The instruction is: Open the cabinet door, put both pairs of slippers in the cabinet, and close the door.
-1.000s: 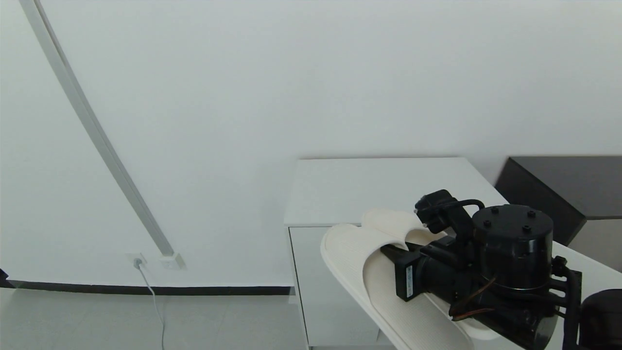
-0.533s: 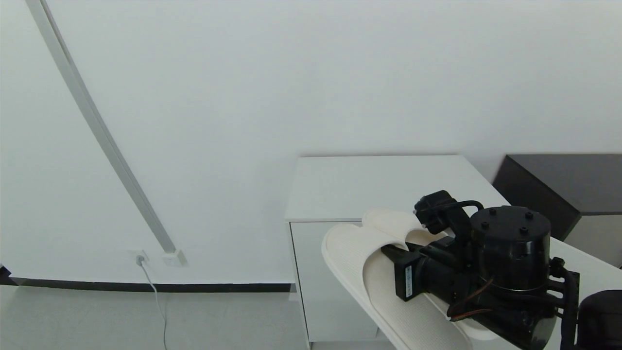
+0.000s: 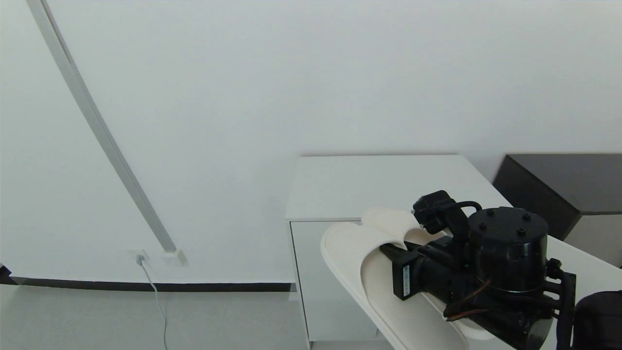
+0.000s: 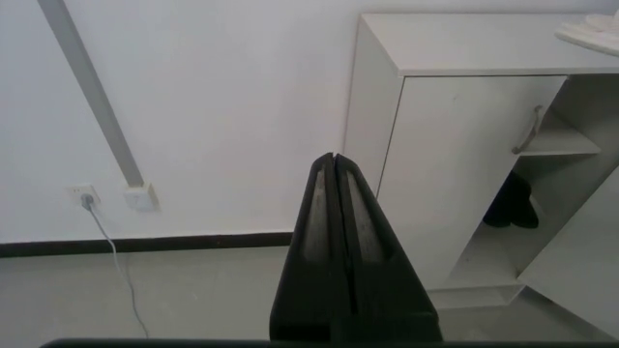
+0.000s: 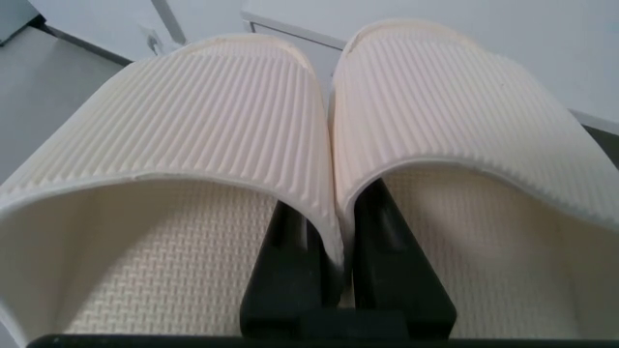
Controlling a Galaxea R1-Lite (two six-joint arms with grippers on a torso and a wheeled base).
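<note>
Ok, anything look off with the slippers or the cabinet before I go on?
Nothing stands out. The right gripper is shut on the inner edges of both cream slippers, which sit side by side; the cabinet stands open.

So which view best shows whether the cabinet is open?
Left wrist view: the cabinet shows an open compartment with a shelf. Head view has its top, with the held slippers blocking the front; right wrist view just a sliver behind them.

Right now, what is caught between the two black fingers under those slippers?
The inner side edges of both slippers, pressed together where they meet. The right gripper pinches them as one pair, seen in the right wrist view.
</note>
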